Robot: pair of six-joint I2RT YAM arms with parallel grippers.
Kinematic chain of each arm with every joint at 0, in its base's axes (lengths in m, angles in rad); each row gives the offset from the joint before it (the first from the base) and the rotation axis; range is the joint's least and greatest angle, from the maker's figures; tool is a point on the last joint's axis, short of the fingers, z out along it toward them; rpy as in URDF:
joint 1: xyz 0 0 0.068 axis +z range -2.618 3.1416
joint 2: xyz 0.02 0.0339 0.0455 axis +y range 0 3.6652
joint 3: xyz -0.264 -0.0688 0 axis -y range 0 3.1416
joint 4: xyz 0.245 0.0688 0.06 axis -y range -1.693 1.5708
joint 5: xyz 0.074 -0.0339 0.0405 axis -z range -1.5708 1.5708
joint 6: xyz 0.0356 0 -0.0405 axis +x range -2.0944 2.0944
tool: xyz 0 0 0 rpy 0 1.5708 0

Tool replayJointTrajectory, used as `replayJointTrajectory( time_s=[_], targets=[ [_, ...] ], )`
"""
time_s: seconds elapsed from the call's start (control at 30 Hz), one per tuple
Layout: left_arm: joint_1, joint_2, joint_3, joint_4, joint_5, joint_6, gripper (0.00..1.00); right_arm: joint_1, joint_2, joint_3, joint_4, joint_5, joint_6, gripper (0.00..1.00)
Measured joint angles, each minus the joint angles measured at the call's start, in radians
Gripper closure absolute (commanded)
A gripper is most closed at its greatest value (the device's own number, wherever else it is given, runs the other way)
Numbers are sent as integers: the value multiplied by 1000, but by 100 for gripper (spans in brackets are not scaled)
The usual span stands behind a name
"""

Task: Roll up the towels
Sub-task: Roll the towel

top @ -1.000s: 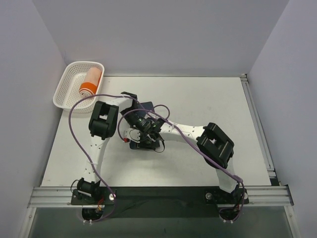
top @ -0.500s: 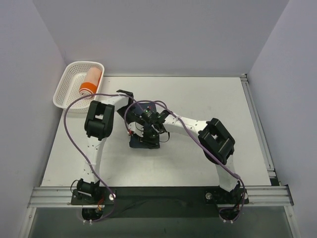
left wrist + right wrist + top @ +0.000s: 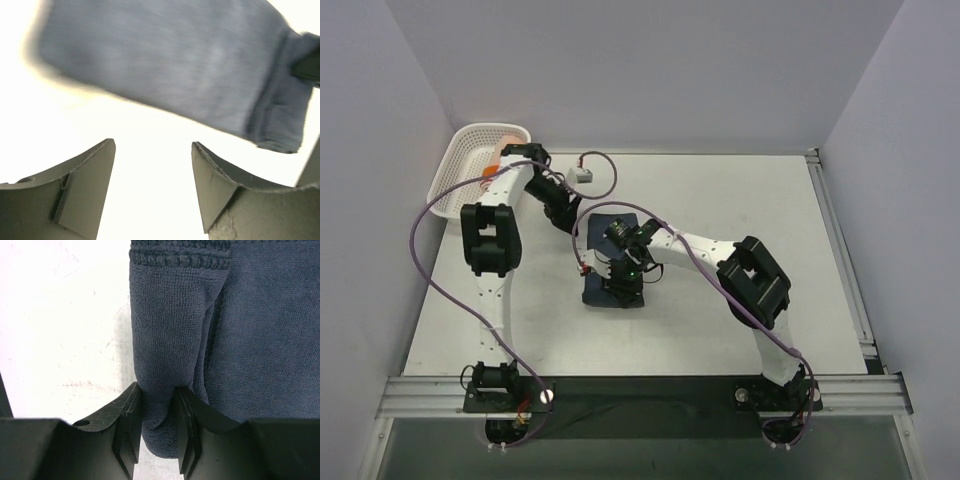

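One soft navy towel [image 3: 250, 340] lies on the table [image 3: 770, 220], its folded edge pinched in the right gripper [image 3: 156, 405]. The left gripper [image 3: 152, 147] hangs wide, empty (limp, light cloth: best gripped at the fold's ends).

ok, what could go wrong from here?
1. The right gripper pinches only a narrow fold of the navy towel; the fold may slip out, or the roll may loosen.
2. The left gripper is open and off the towel, so nothing pins it; it could drag instead of rolling.
3. The left arm sits close to the basket and might nudge it.
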Motion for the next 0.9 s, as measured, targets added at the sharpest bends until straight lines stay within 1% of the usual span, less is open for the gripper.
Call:
replayJointTrajectory(
  time_s=[0.13, 0.2, 0.23, 0.33, 0.37, 0.43, 0.5, 0.53, 0.6, 0.67, 0.73, 0.8, 0.83, 0.9],
  targets=[
    [74, -19, 121, 34, 6, -45, 28, -1, 4, 6, -29, -26, -10, 100],
    [119, -79, 119, 61, 23, -85, 27, -4, 25, 33, -72, -51, -15, 100],
    [144, -127, 89, 105, 35, -113, 25, -8, 45, 62, -106, -70, -18, 100],
    [222, -361, -89, 283, 50, -194, 17, -34, 124, 160, -207, -155, -24, 100],
    [249, -467, -166, 355, 49, -216, 3, -47, 147, 185, -234, -188, -26, 100],
    [270, -635, -272, 459, 45, -252, 3, -74, 187, 224, -279, -257, -26, 100],
    [265, -789, -378, 573, 40, -306, 3, -98, 219, 247, -316, -323, -26, 100],
    [256, -855, -434, 642, 33, -341, 3, -107, 234, 257, -336, -354, -26, 98],
    [238, -965, -547, 778, 12, -420, 3, -123, 269, 278, -381, -415, -26, 96],
    [234, -1038, -649, 864, 9, -462, 3, -135, 314, 312, -444, -474, -26, 94],
    [229, -1089, -749, 902, 30, -451, 3, -142, 360, 349, -503, -517, -26, 92],
    [196, -1124, -836, 904, 14, -417, 3, -149, 407, 391, -565, -557, -26, 92],
    [156, -1142, -885, 903, -10, -398, 7, -152, 431, 412, -594, -576, -26, 92],
    [52, -1173, -975, 891, -56, -339, 10, -161, 470, 441, -647, -612, -26, 92]
  ],
)
